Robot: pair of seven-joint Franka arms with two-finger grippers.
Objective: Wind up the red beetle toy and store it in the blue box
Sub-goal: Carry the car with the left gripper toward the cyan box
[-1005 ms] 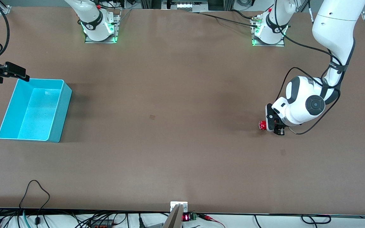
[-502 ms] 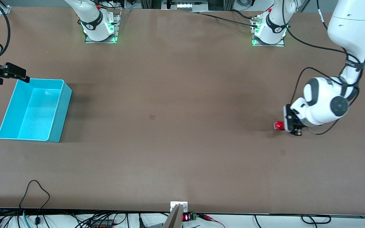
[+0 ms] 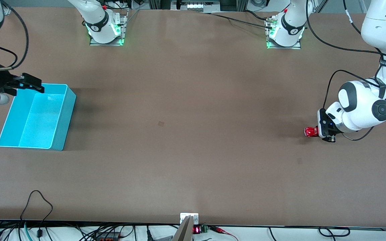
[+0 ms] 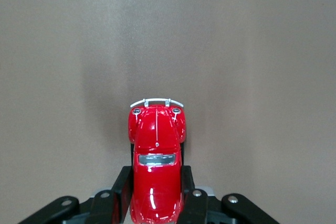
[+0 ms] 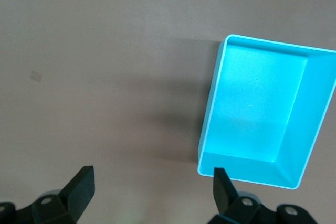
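Note:
The red beetle toy (image 3: 310, 131) sits low at the table surface near the left arm's end, its silvery bumper pointing away from the wrist. My left gripper (image 3: 317, 131) is shut on its sides; in the left wrist view both black fingers (image 4: 122, 190) press against the toy (image 4: 156, 150) with the left gripper (image 4: 156, 192) round its rear half. The blue box (image 3: 35, 115) stands empty at the right arm's end. My right gripper (image 3: 28, 85) hangs open over the box's rim; in the right wrist view the right gripper (image 5: 151, 182) holds nothing and the box (image 5: 262, 103) lies beside it.
Bare brown tabletop (image 3: 193, 134) stretches between toy and box. The two arm bases (image 3: 106, 28) stand along the edge farthest from the front camera. Cables (image 3: 39, 201) hang over the nearest edge.
My left gripper has drawn the red toy steadily along the table toward the left arm's end. My right gripper has shifted a little inward over the box's rim.

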